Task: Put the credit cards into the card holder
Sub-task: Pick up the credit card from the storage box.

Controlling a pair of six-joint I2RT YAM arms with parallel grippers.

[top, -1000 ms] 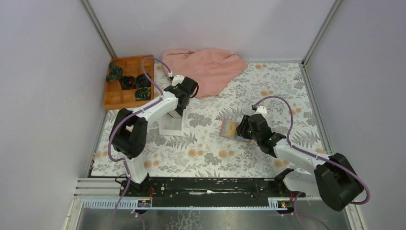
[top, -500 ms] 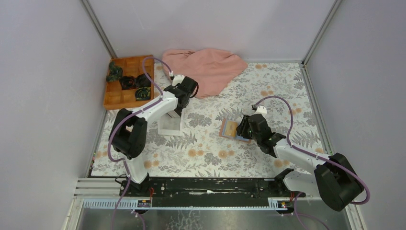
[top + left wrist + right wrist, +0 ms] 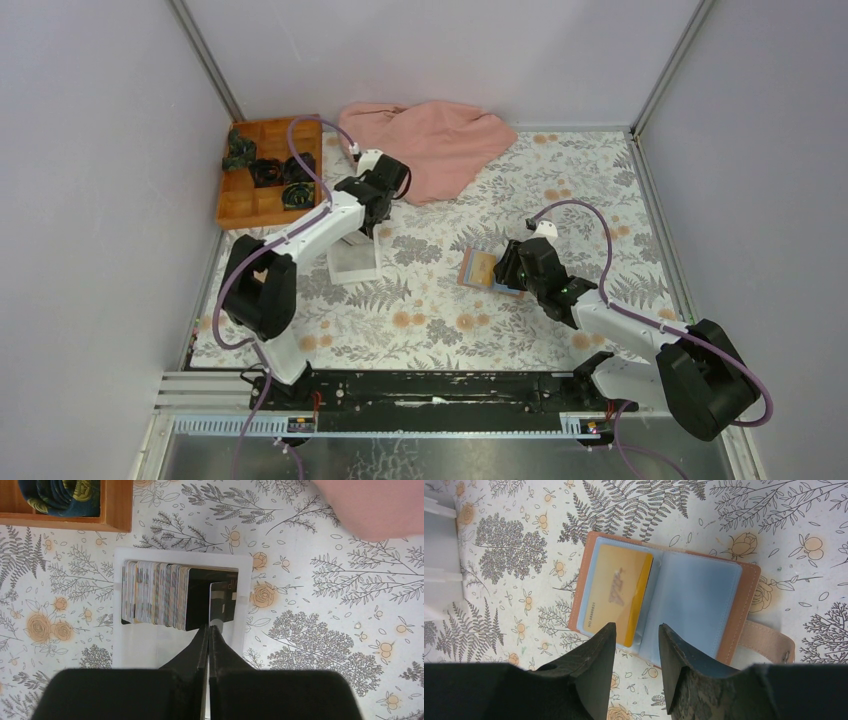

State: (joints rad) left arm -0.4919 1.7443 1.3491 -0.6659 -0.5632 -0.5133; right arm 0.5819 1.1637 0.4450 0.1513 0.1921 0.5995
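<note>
A stack of credit cards [image 3: 155, 597] stands on edge in a white tray [image 3: 150, 650]. One dark card [image 3: 222, 602] leans apart from the stack's right end. My left gripper [image 3: 209, 628] is shut, its tips pinching that dark card's near edge; from above, the left gripper [image 3: 367, 232] hangs over the tray [image 3: 352, 268]. The reddish-brown card holder [image 3: 746, 605] lies open on the table, a yellow card [image 3: 616, 592] in its left clear sleeve. My right gripper [image 3: 636, 630] stands open just above the holder's near edge, nothing between its fingers. From above, the holder [image 3: 479, 267] lies left of the right gripper [image 3: 508, 268].
An orange wooden compartment box [image 3: 255, 205] with dark rolled items sits at the back left; its corner [image 3: 117, 510] shows beyond the tray. A pink cloth [image 3: 430, 140] lies heaped at the back centre. Grey walls close in both sides.
My left gripper has closed from half open to shut on the dark card, and the left arm and tray shifted slightly left. The right arm has not moved.
</note>
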